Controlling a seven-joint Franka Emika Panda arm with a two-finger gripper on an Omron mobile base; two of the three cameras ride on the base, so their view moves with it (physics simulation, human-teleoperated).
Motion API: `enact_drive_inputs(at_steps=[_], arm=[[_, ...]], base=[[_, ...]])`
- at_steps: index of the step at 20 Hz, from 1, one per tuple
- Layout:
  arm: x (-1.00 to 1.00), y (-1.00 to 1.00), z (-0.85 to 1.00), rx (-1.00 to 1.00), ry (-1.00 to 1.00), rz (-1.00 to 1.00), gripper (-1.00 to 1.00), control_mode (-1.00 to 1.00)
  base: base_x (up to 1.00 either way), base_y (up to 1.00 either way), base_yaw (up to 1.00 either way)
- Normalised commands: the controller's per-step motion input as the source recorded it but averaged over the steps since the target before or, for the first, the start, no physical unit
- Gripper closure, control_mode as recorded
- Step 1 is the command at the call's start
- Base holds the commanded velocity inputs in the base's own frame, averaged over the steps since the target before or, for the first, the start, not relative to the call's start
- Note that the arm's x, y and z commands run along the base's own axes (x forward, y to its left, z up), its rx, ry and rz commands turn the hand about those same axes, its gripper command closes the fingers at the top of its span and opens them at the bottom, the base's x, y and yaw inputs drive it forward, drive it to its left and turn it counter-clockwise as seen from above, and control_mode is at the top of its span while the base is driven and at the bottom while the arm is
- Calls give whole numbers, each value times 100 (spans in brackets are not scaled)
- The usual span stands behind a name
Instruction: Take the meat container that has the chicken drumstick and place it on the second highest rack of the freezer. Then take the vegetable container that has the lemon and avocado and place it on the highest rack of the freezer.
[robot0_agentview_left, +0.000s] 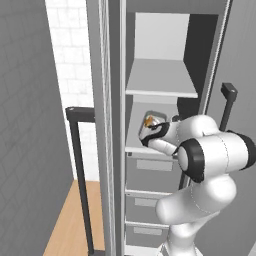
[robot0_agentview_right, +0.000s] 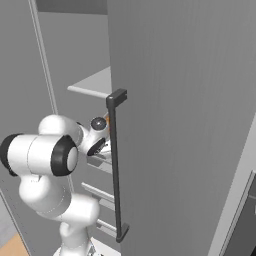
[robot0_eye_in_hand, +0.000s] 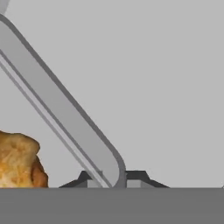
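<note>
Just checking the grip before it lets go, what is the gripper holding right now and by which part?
The gripper is shut on the meat container, pinching its rim at a rounded corner, with the chicken drumstick inside.

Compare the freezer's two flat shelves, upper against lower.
The upper flat light-grey shelf sits higher and bare on its visible surface; the lower flat shelf has the pale grey meat container with the golden-brown chicken drumstick held above it. The end effector reaches in at the lower one, not the upper. Both are flat and pale grey.
</note>
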Motion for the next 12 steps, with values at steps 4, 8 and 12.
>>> enact_drive_inputs(at_steps=[4,8,12], arm=[[14,0,-8,0,-7,-1,-100,-100],[7,4,-1,-3,-11,-3,-100,-100],[0,0,0,-2,-16,-3,-100,-100]], base=[[0,0,0],[0,0,0],[0,0,0]])
